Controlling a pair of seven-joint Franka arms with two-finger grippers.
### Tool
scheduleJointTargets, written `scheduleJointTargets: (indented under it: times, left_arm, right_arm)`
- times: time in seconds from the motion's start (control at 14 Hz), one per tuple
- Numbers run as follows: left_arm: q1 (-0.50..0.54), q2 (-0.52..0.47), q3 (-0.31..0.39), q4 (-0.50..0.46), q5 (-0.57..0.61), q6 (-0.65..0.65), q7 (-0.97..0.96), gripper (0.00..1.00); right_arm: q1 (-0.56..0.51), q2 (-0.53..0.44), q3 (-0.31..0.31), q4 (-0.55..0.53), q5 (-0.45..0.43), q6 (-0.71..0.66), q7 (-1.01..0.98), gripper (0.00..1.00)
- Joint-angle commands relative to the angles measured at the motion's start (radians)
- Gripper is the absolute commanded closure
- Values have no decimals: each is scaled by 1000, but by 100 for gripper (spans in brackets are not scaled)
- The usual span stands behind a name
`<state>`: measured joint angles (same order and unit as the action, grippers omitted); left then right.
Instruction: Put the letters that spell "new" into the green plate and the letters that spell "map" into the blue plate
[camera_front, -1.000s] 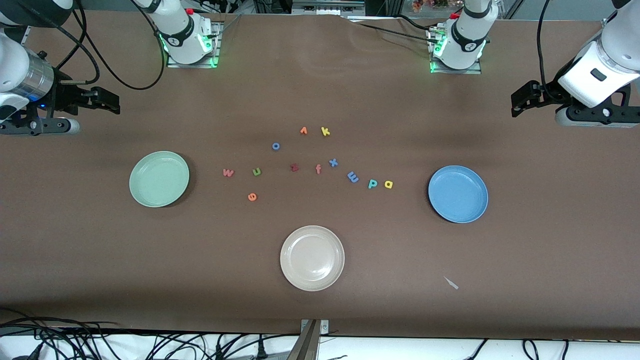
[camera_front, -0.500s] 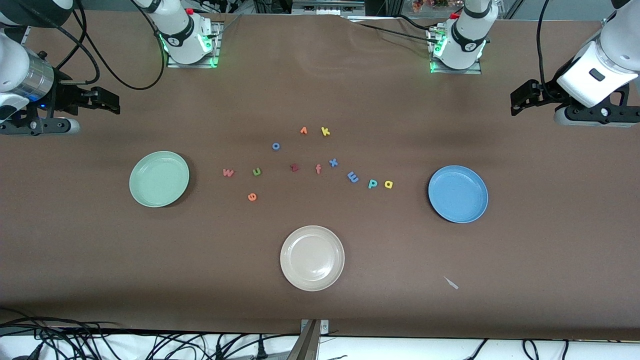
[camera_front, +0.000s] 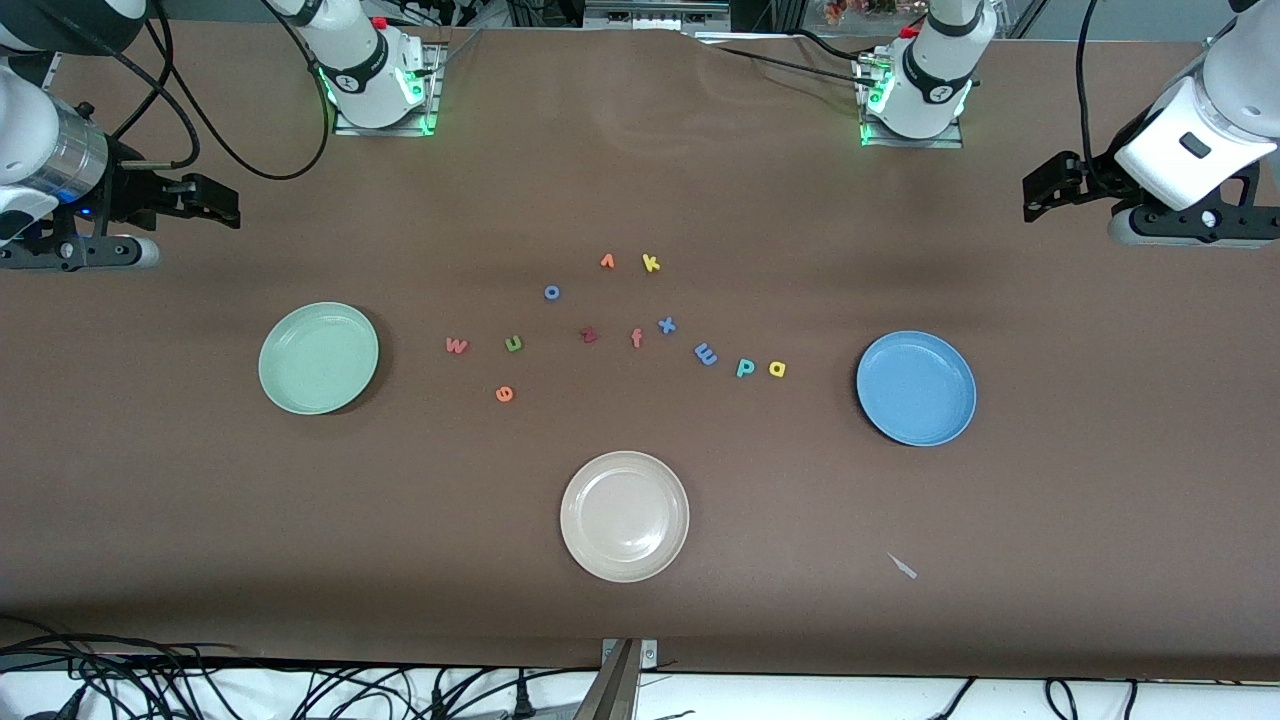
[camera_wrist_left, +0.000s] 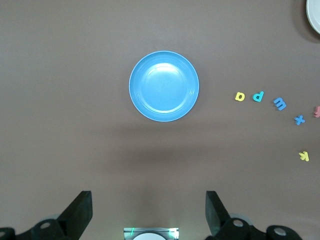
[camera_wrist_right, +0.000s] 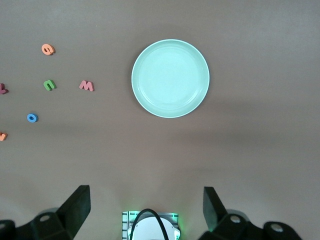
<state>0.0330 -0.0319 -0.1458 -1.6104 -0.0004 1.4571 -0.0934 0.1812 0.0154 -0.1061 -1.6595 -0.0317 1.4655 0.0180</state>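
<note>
My right gripper (camera_front: 215, 200) is hovering wide open and holding nothing, over bare table (camera_front: 150, 480) at the right arm's end. One green plate (camera_front: 318, 358) is sitting empty. Six task letters are lying loose between the plates: pinkish-red "w" (camera_front: 456, 346), green "n" (camera_front: 513, 343) and orange "e" (camera_front: 505, 393) near the green plate; blue "m" (camera_front: 706, 354), teal "p" (camera_front: 745, 367) and yellow "a" (camera_front: 777, 369) near the one blue plate (camera_front: 916, 388), also empty. One cream plate (camera_front: 624, 516) is sitting nearer the front camera. My left gripper (camera_front: 1045, 187) is hanging fully open and holding nothing, over the left arm's end.
</note>
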Motion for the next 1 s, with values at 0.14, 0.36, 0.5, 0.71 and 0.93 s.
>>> scheduleJointTargets:
  times: [0.14,0.36,0.5,0.71,0.93]
  left_arm:
    - [4,3,-3,50,10,-17,15,0]
    - [4,3,-3,63,8,-20,15,0]
    - [5,1,-1,63,8,-24,17,0]
    - [4,3,-1,64,8,-26,17,0]
    - [5,3,0,64,3,-26,17,0]
  right_arm:
    - [-2,1,2,12,-7,-16,-15,0]
    - [-2,1,2,12,-7,-16,-15,0]
    - [-2,1,3,12,-7,-16,-15,0]
    - [-2,1,2,12,-7,-16,-15,0]
    - [-2,1,2,12,-7,-16,-15,0]
